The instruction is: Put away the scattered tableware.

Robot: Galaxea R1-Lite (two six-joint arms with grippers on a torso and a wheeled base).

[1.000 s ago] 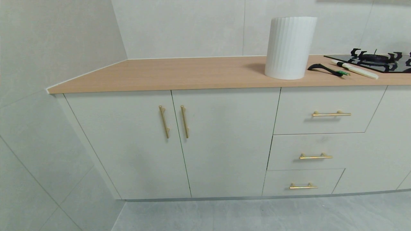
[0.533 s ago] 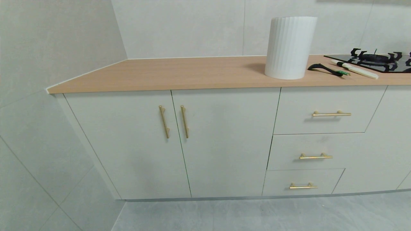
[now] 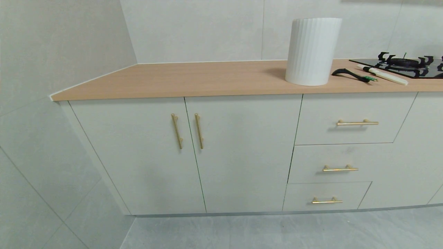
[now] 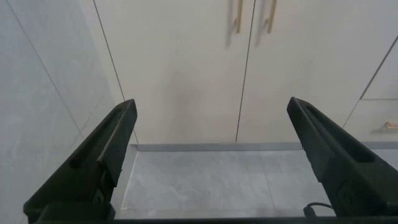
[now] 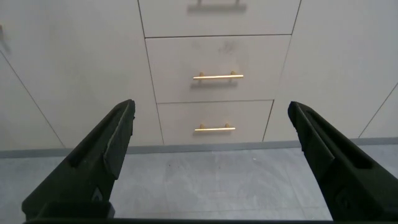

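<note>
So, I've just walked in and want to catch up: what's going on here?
Nothing is being handled yet. The left claw hangs low and open before the cupboard doors, and the right claw, also open, hangs before the drawers. Up on the counter, a black utensil and a white utensil lie loose to the right of the white jar, by the hob.

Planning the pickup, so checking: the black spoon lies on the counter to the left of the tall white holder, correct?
Not quite. The head view shows the black spoon lying on the counter to the right of the tall white holder, not the left.
</note>
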